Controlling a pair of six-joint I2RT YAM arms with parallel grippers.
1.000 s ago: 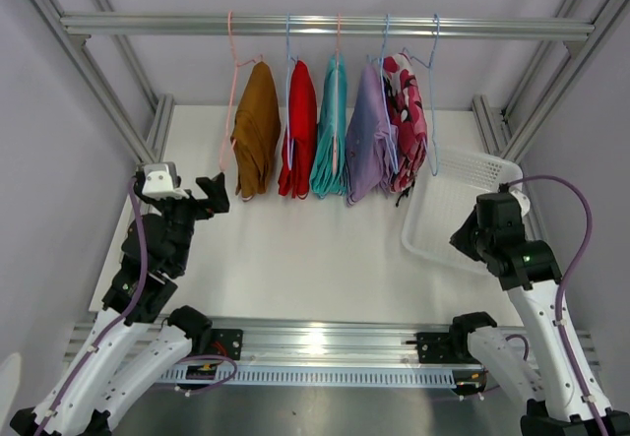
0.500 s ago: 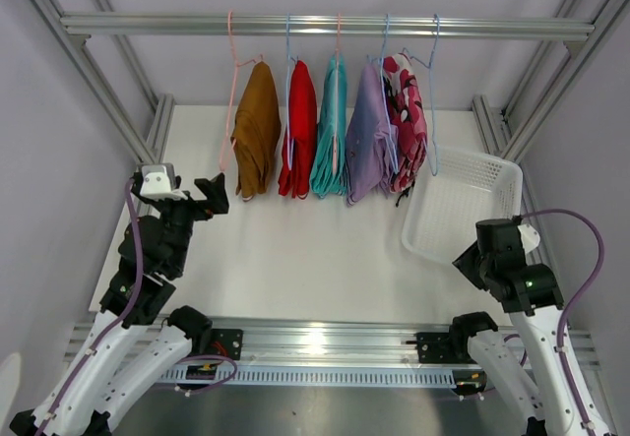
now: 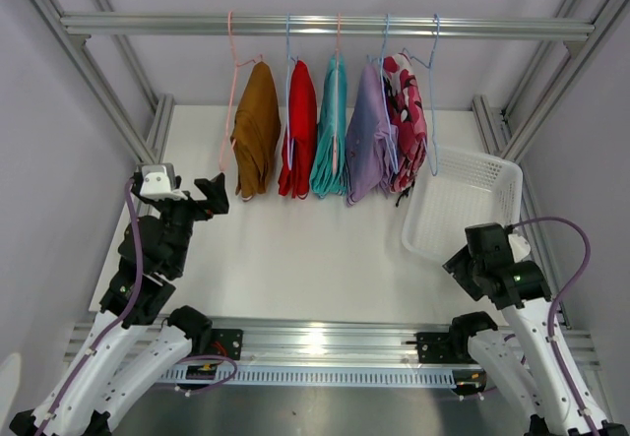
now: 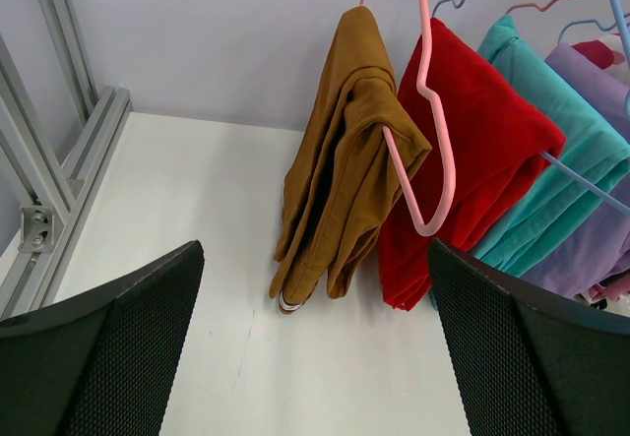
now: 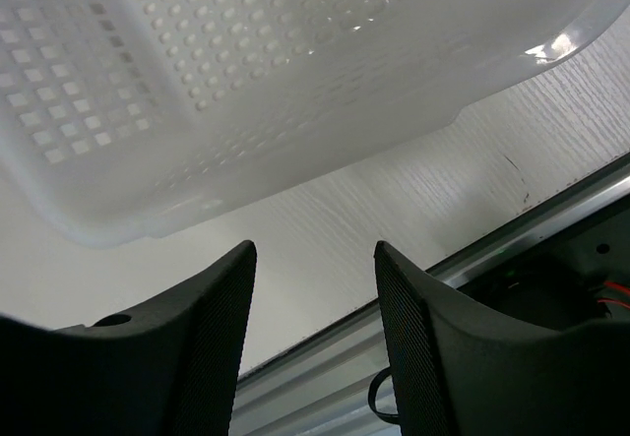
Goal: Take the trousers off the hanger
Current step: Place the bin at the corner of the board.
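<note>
Now | left gripper (image 3: 210, 195) wide, empty, facing mustard trousers (image 4: 340, 160) | right gripper (image 5: 313, 259) part-open, empty, beside basket (image 5: 295, 111) | tip: pinch lower folds, pull sideways off hanger (image 4: 424, 23)

Surface (image 3: 295, 259): white, matt, faint wood grain close up. I see one thing lying on it: a white perforated basket (image 3: 463, 200), right side, set skew to the edges, one corner toward the near metal rail (image 3: 315, 341). Small dark scratch (image 5: 512, 165) beside that rail. Mustard-brown trousers (image 4: 340, 160) hang down to the surface at the far side; touching or just clear, I can't tell.
</note>
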